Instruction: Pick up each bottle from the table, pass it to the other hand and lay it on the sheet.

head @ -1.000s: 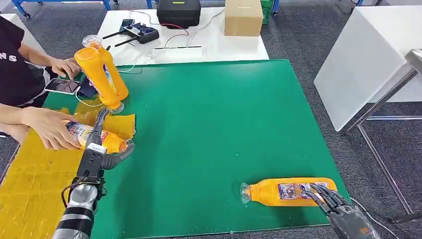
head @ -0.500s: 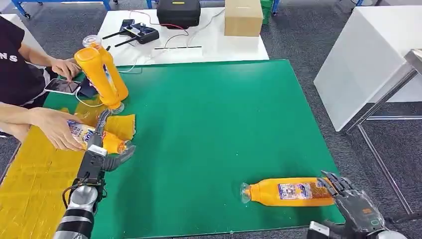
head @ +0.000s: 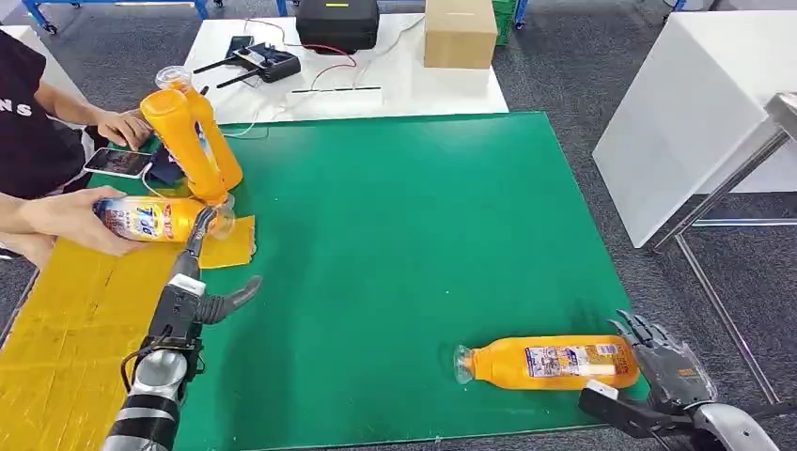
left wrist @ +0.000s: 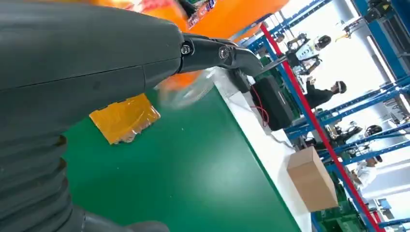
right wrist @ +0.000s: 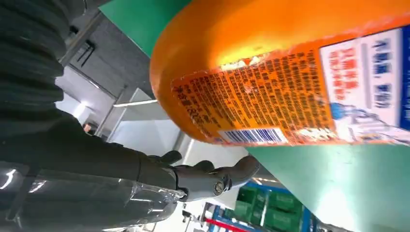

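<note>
1. Head view: the left hand (head: 193,299) has its fingers (head: 237,290) spread with nothing in them, sitting at the edge of the yellow sheet (head: 66,319).
2. The right hand (head: 672,371) is open too, fingers (head: 632,331) fanned just beside the base of the lying bottle (head: 545,362) on the green worktop (head: 404,235).
3. A person's hand (head: 70,218) holds another bottle (head: 155,218) above the sheet, right in front of the left hand.
4. Two more bottles (head: 188,141) stand tilted behind it, next to a phone (head: 117,163).
5. In the left wrist view the bottle is a blur.
</note>
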Controlling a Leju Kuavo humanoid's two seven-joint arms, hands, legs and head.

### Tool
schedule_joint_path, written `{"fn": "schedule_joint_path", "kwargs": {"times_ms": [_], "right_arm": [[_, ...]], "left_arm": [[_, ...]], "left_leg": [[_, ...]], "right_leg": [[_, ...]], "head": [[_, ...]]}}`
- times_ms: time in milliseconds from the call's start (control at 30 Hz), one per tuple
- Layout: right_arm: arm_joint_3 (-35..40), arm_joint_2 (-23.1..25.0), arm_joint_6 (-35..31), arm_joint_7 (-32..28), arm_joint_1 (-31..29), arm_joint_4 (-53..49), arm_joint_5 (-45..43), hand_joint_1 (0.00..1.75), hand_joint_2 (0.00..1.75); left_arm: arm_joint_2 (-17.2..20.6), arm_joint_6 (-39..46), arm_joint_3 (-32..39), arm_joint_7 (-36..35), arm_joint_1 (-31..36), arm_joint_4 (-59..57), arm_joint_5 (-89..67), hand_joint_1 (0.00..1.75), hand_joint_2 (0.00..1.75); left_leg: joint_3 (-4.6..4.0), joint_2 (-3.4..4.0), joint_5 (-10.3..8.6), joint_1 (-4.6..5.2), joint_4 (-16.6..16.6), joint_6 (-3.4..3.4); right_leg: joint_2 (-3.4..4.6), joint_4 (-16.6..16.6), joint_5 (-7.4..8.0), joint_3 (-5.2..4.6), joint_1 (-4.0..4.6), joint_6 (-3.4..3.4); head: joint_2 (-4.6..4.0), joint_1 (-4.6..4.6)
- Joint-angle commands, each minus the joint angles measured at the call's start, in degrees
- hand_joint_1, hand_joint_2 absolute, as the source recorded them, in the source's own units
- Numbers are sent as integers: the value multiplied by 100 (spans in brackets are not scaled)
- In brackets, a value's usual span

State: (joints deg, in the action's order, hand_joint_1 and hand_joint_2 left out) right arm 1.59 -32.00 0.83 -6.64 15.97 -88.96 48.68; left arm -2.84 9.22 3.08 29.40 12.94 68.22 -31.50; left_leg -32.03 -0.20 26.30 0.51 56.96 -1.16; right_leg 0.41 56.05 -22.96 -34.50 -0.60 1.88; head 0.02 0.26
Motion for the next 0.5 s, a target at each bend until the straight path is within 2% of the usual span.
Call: {"fn": "schedule_joint_path", "kwargs": {"times_ms": [33, 100, 133, 267, 400, 500], "right_arm": [[231, 460, 330, -377, -949, 1288, 133, 0, 175], [528, 440, 354, -487, -1160, 1461, 174, 0, 175], [743, 390, 378, -508, -1287, 1560, 167, 0, 175], [1404, 188, 537, -685, -1815, 1827, 205, 0, 175], [1918, -564, 1074, -947, -1961, 1275, -114, 0, 175], [1974, -646, 1130, -965, -2022, 1218, -126, 0, 175]], "left_arm": [[44, -55, -180, 25, 254, -382, 111, 0, 175], [41, -66, -197, 37, 308, -440, 133, 0, 175], [37, -87, -209, 49, 347, -493, 152, 0, 175], [-3, -103, -226, 92, 502, -708, 198, 0, 175], [-37, -81, -249, 179, 676, -983, 256, 0, 175], [-42, -79, -253, 187, 695, -1005, 261, 0, 175]], "left_leg": [[22, 8, 4, -13, -8, 10], [44, 17, 11, -22, -9, 17], [19, 7, 1, -11, -6, 8], [24, 15, 1, -13, -5, 8], [25, 12, 2, -8, 0, 7], [25, 2, -1, -4, 2, 3]], "right_leg": [[4, -17, 2, 25, 13, -5], [10, -25, 1, 47, 22, -9], [3, -15, 4, 19, 11, -4], [11, -15, 8, 22, 14, -4], [11, -7, 5, 21, 9, -3], [1, -1, 1, 26, 4, -2]], "head": [[-2, 0], [-2, -2], [-2, 2], [-2, 2], [-2, 2], [-2, 0]]}}
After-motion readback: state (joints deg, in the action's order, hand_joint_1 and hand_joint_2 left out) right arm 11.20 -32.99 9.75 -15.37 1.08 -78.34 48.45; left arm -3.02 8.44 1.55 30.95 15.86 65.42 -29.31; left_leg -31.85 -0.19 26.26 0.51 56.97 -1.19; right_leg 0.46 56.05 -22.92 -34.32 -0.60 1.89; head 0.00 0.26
